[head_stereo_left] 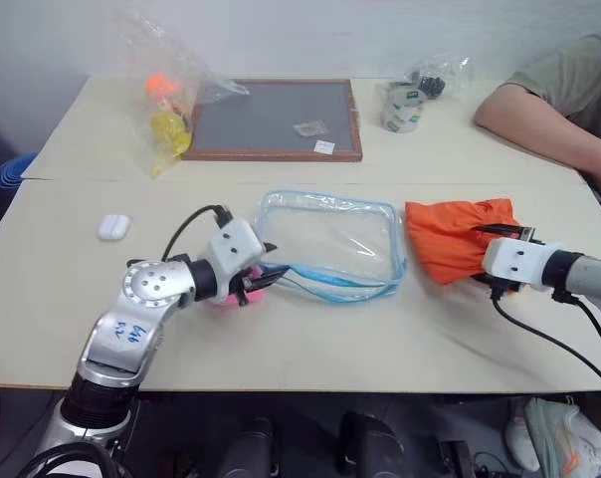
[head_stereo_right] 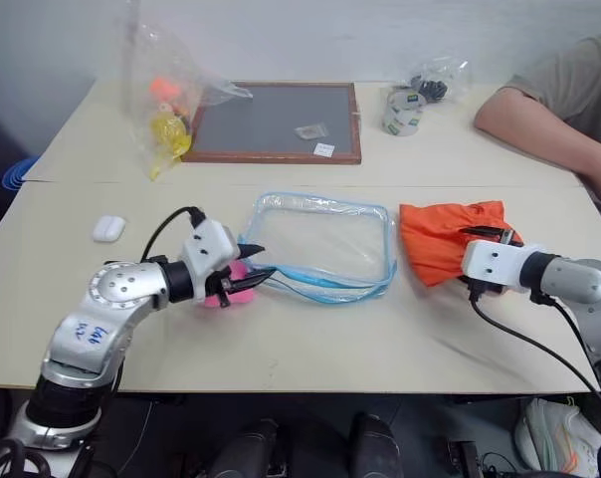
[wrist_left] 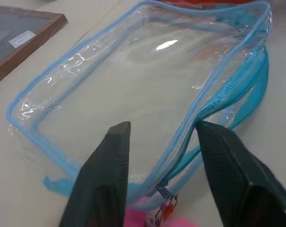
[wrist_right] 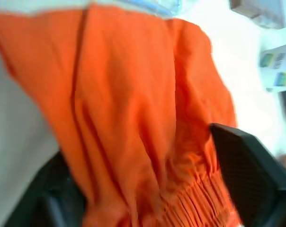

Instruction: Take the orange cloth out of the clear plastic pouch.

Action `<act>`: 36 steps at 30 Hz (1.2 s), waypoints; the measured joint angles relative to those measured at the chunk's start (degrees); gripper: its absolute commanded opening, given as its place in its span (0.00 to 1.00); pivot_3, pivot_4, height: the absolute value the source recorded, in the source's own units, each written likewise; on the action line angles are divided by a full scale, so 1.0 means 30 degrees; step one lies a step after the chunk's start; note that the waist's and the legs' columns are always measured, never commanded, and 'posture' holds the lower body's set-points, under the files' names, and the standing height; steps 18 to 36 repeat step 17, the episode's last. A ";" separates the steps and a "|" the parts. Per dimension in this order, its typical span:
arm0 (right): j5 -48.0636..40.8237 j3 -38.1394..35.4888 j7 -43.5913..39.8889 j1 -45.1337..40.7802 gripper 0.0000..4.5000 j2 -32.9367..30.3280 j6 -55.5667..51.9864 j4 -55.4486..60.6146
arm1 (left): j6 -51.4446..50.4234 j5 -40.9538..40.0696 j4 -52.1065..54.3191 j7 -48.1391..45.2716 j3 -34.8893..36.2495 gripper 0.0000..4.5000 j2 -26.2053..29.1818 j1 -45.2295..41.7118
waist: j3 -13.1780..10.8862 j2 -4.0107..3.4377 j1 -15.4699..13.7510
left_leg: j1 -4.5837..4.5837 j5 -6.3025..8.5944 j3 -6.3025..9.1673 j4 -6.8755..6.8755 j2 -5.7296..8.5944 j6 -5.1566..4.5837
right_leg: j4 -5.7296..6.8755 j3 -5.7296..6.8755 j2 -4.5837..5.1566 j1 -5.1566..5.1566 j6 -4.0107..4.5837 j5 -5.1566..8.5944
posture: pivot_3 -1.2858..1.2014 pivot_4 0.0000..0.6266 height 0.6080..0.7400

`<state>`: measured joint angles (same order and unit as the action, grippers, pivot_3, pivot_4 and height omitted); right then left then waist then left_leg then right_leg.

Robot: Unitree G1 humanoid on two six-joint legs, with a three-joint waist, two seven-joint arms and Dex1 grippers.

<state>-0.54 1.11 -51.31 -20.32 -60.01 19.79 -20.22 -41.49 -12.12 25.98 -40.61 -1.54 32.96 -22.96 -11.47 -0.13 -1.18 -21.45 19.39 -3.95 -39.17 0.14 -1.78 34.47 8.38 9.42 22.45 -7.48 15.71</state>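
Nearest the head camera: left gripper (head_stereo_left: 264, 279) at the near-left corner of the clear plastic pouch (head_stereo_left: 330, 234), jaws spread, black fingers (wrist_left: 105, 179) straddling the light blue zipper edge without pinching it, pink plush charm (head_stereo_left: 223, 297) tucked just beneath. Right gripper (head_stereo_right: 488, 236) on the right side, jaws spread wide around a fold of the orange cloth (head_stereo_left: 455, 237), fingers (wrist_right: 247, 165) flanking the fabric rather than clamping it.

Orange cloth now lying crumpled on the tabletop just beside the pouch's right edge, fully outside it; pouch flat, empty, zipper side gaping toward the near edge. Judged as the closing step: extraction looks done, both grips let go. Next move probably calls for little beyond drawing both arms clear without snagging fabric or zipper tape.

Pale beige tabletop (head_stereo_left: 300, 339), seam running across behind the pouch. Farther back: wood-framed dark board (head_stereo_left: 276, 119), crinkly clear bag with orange and yellow items (head_stereo_left: 166, 95), roll of tape (head_stereo_left: 402, 108), small white case (head_stereo_left: 113, 227) at left. Person's arm (head_stereo_left: 539, 124) resting on the far right corner. Plain light wall behind.
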 measured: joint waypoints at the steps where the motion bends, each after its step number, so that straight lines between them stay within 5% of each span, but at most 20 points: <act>1: -0.0576 -0.0214 -0.0730 0.0404 1.00 -0.0233 -0.0641 0.0316 | -0.0488 -0.0479 0.0222 -0.0073 0.0459 0.78 0.0151 -0.0072 | 0.0000 0.0000 -0.0019 | 0.0000 0.0000 0.0000 -0.0002 0.0001 0.0000 | -0.0002 -0.0001 0.0001 -0.0002 0.0000 0.0000 | 0.52 0.24 1.00; 4: -0.2405 -0.1187 -0.2781 0.1582 1.00 -0.1048 -0.2922 0.1492 | -0.2502 -0.2495 0.0942 -0.0698 0.2131 0.99 0.1041 -0.0165 | 0.0000 0.0001 -0.0056 | 0.0006 0.0001 0.0009 -0.0010 0.0000 -0.0001 | 0.0001 0.0000 0.0003 -0.0013 0.0000 0.0000 | 0.52 0.24 1.00; 10: -0.6544 -0.4707 -0.6317 0.2311 1.00 -0.2937 -0.8860 0.0847 | -0.3923 -0.6801 0.0723 -0.4716 0.7582 1.00 0.5547 0.1170 | 0.0002 -0.0004 -0.0015 | 0.0038 0.0002 -0.0001 -0.0010 0.0000 0.0000 | -0.0005 0.0003 0.0000 -0.0030 0.0005 0.0001 | 0.52 0.24 1.00; 17: -0.7569 -0.6455 -0.9911 0.1861 1.00 -0.5184 -1.2434 -0.4326 | 0.0987 -0.6075 -0.5106 -0.9561 0.9959 1.00 0.9751 0.3639 | -0.0005 -0.0013 -0.0006 | 0.0039 0.0021 -0.0017 0.0009 -0.0001 0.0002 | -0.0014 0.0006 -0.0005 -0.0012 0.0034 0.0017 | 0.52 0.24 1.00; 36: -0.7569 -0.6455 -0.9911 0.1861 1.00 -0.5184 -1.2434 -0.4326 | 0.0987 -0.6075 -0.5106 -0.9561 0.9959 1.00 0.9751 0.3639 | -0.0005 -0.0013 -0.0006 | 0.0039 0.0021 -0.0017 0.0009 -0.0001 0.0002 | -0.0014 0.0006 -0.0005 -0.0012 0.0034 0.0017 | 0.52 0.24 1.00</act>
